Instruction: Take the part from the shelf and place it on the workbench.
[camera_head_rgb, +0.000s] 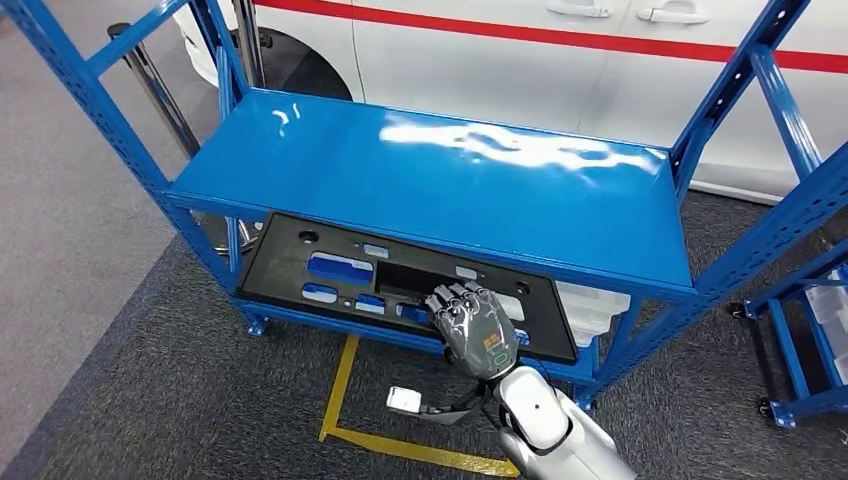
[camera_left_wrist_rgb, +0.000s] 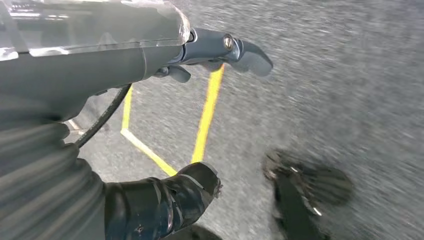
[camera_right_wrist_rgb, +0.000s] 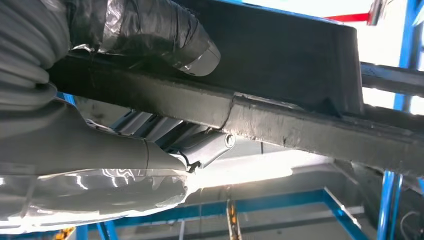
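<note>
The part is a long flat black panel (camera_head_rgb: 340, 270) with several cutouts, lying on the lower level of the blue shelf (camera_head_rgb: 440, 180). My right hand (camera_head_rgb: 475, 320) grips the panel's front edge near its right half, fingers lying over the top. In the right wrist view the grey fingers and the dark thumb sit on opposite sides of the panel's edge (camera_right_wrist_rgb: 280, 65). My left hand (camera_left_wrist_rgb: 75, 80) hangs over the grey carpet, its dark thumb and grey fingers apart, holding nothing.
A white car (camera_head_rgb: 560, 60) with a red stripe stands close behind the shelf. White bins (camera_head_rgb: 590, 305) sit under the panel at the right. Yellow tape (camera_head_rgb: 350, 400) marks the carpet in front. A second blue rack (camera_head_rgb: 800, 340) stands at the right, a metal post (camera_head_rgb: 155, 85) at the left.
</note>
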